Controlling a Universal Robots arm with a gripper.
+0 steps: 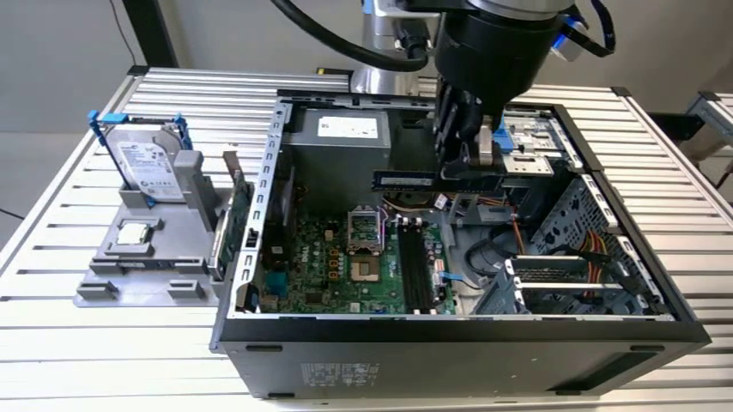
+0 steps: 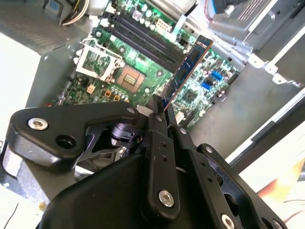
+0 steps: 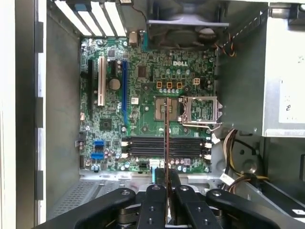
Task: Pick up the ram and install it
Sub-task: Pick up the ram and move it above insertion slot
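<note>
Blue-black ram point(image 1: 403, 179), clamped in my gripper's point(image 1: 452, 176) jaws, hung crosswise over the case's point(image 1: 458, 324) memory slots point(image 3: 186, 147); seating it well, I judged, meant lining it lengthwise first.

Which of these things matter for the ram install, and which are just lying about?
Job: the ram, held by the gripper over the open case; the memory slots on the motherboard.
Lying about: hard drive, processor chip and green card on the grey stand beside the case.
</note>
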